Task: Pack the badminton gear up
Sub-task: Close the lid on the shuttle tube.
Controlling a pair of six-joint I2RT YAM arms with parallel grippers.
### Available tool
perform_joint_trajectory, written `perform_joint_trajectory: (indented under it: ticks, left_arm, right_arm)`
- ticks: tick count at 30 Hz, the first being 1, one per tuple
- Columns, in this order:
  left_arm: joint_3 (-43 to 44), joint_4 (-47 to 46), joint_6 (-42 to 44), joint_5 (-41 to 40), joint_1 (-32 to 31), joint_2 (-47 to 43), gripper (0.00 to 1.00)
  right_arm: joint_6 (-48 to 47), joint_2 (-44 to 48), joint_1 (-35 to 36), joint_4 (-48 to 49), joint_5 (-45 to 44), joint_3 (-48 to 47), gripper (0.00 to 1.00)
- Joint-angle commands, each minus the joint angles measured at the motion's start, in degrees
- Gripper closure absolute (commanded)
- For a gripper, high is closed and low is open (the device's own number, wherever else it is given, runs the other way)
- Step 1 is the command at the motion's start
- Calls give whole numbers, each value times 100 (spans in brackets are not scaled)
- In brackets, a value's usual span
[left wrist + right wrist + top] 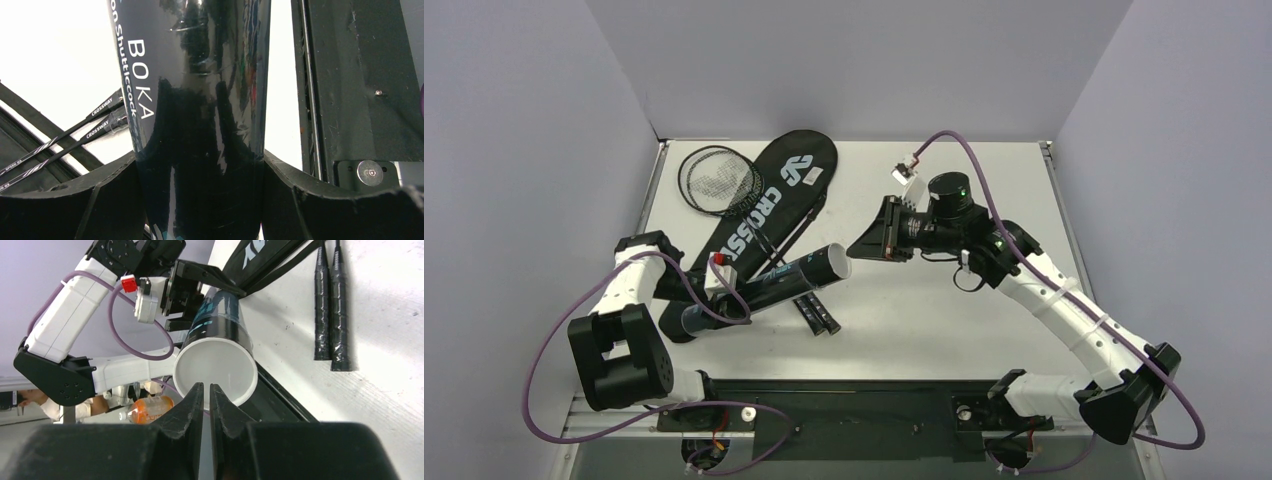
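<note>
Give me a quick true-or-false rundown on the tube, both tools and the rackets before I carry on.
1. The left tool is clamped around the tube. True.
2. The right tool has its jaws wide open. False: they are closed, with nothing visible between them.
3. The tube's capped end points toward the right tool. True.
4. The racket handles are tucked inside the racket bag. False: they lie bare on the table beside the tube.
5. A shuttlecock sticks out of the tube's mouth. False: the mouth shows only a white cap.
</note>
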State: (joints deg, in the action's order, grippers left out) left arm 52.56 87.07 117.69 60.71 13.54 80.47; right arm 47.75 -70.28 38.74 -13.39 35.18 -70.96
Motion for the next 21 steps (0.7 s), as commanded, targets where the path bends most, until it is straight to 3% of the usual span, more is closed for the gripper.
perform_joint_trajectory:
  ticks: [1,13,17,19,21]
  left_arm:
    - [114,470,98,379,-40,-67,89]
    - [158,466,20,477,-145,-254,89]
    - [394,403,-454,690,-51,-71,89]
    - [592,460,-733,831,246,117,89]
    - [806,476,-1005,900,693,298,89]
  right_arm:
    - [-27,-159,264,200,-12,-24,95]
    - [15,-544,582,366,-156,9,97]
    - [-90,-355,337,111,-268,-115,84]
    - [-107,-154,12,6,-300,-161,68]
    - [-254,44,-301,-234,-446,-199,60]
